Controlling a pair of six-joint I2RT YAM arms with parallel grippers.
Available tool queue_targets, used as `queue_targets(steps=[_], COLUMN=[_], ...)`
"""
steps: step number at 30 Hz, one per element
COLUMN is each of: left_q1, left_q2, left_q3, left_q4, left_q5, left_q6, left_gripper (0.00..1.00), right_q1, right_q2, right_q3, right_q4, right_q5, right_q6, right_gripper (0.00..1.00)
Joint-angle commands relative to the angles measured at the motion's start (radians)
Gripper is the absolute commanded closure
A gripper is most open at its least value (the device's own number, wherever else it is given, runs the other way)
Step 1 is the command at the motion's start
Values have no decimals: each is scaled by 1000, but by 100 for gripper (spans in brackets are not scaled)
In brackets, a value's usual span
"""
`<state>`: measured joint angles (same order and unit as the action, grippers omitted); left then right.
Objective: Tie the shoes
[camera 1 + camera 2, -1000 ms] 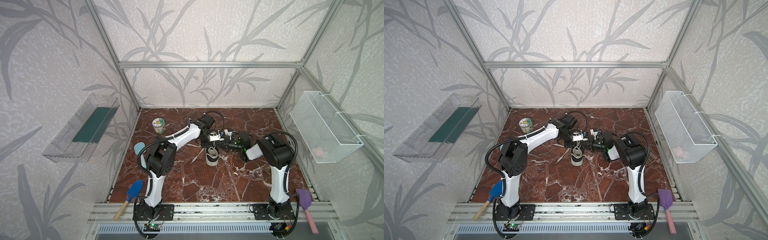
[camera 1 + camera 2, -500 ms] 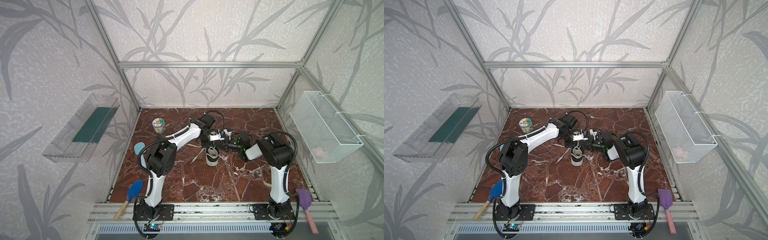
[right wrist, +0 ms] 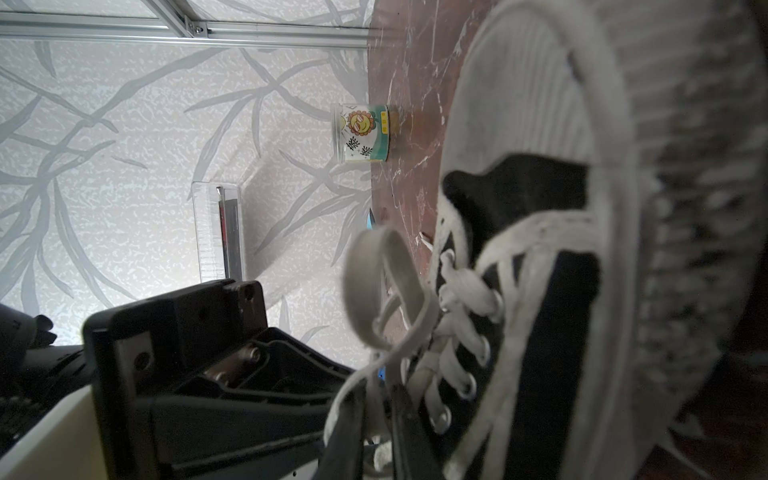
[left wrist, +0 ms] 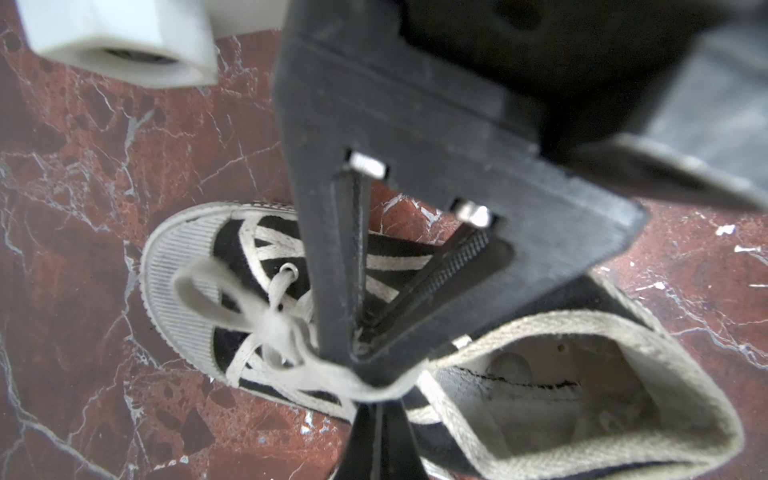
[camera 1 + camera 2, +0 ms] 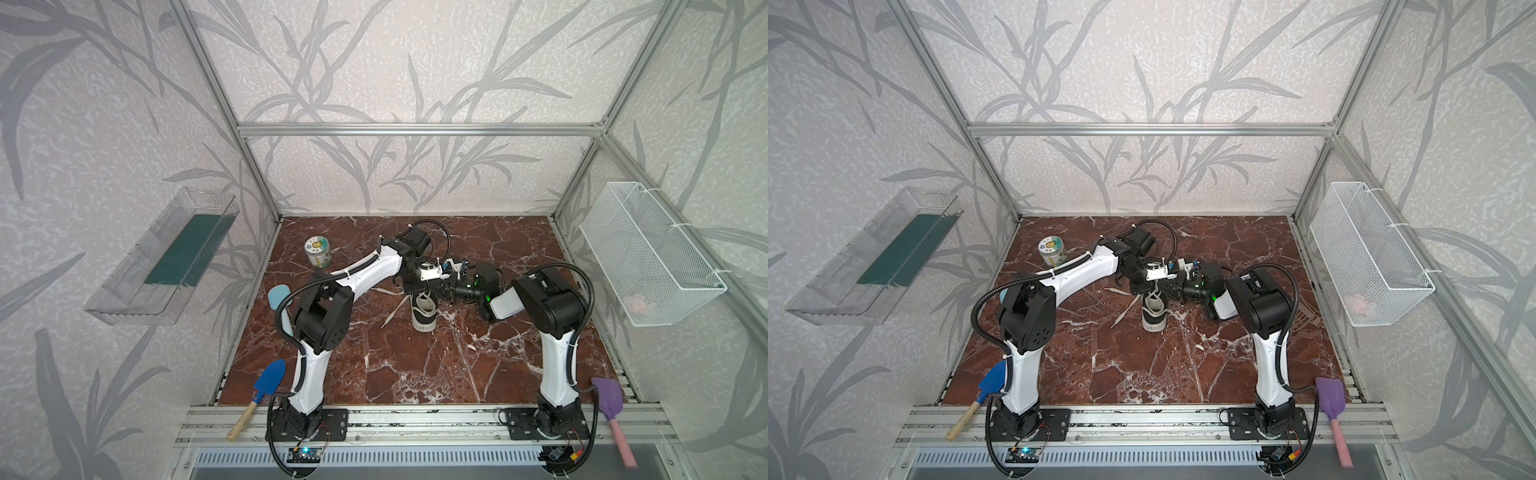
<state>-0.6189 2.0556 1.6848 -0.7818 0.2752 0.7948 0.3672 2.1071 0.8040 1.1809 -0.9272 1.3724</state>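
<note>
The black shoe (image 5: pixel 424 318) stands mid-counter (image 5: pixel 395 374) with its white toe toward the back wall and no brand legible; in both top views the arms hide its toe end. A loop of its white laces (image 4: pixel 208 291) rises blurred near the toe. Above the tongue, the left gripper (image 4: pixel 360 355) is pressed together, pinching a lace. The right gripper (image 3: pixel 374 440) is nearly together among strands, and I cannot tell if it grips. A can (image 3: pixel 362 133) shows a sunglassed sunflower, its characters unreadable

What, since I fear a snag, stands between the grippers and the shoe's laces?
Nothing visible does. The left gripper is shut on the laces above the shoe, and the right gripper pinches them beside it.
</note>
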Motion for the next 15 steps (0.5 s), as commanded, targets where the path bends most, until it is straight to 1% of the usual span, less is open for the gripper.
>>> queue_targets(steps=[1, 3, 5, 15], left_q1=[-5, -5, -3, 36], left_q2=[15, 11, 4, -80], left_q3=[32, 28, 22, -17], left_q4=[-19, -22, -20, -25], left_q5=[21, 13, 2, 20], left_q6=[-2, -3, -6, -10], left_gripper=[100, 100, 100, 71], right_q1=[6, 6, 5, 6], right_q2=[4, 4, 1, -39], right_q3=[9, 8, 8, 6], right_q4=[5, 9, 8, -55], right_q5=[-21, -17, -16, 2], right_q6=[-19, -22, -29, -114], right_gripper=[94, 100, 100, 100])
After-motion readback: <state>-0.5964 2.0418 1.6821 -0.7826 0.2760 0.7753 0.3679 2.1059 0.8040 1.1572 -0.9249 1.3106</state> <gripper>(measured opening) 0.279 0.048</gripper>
